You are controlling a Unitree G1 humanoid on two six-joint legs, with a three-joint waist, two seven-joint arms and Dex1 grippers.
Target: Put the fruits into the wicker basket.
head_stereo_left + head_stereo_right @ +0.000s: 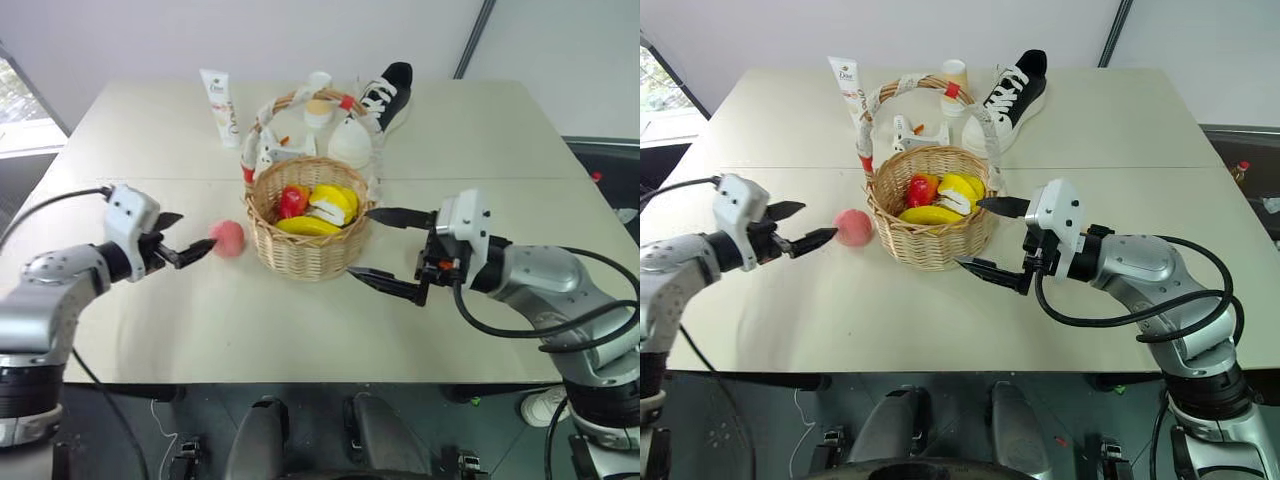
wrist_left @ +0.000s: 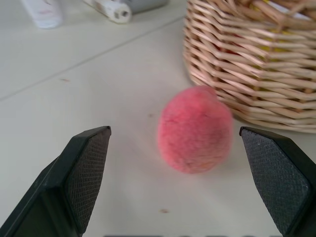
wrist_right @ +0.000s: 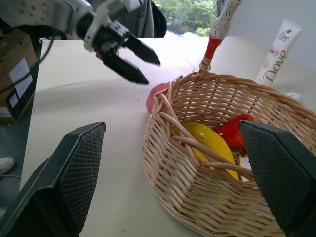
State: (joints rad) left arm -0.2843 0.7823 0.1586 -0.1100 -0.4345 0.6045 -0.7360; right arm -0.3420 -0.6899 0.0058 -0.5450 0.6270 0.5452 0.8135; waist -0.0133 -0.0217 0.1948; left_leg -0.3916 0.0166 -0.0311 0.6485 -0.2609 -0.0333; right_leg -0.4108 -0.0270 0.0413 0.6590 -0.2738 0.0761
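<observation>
One peach lies on the table left of centre, just beside the basket, and with our left gripper and right gripper both spread empty, a clumsy approach could roll it away.

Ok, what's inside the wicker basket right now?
The wicker basket holds yellow fruits, a red fruit and a white-and-yellow piece. Anything beneath them is covered. The pink peach lies outside on the table, before the open left gripper.
</observation>
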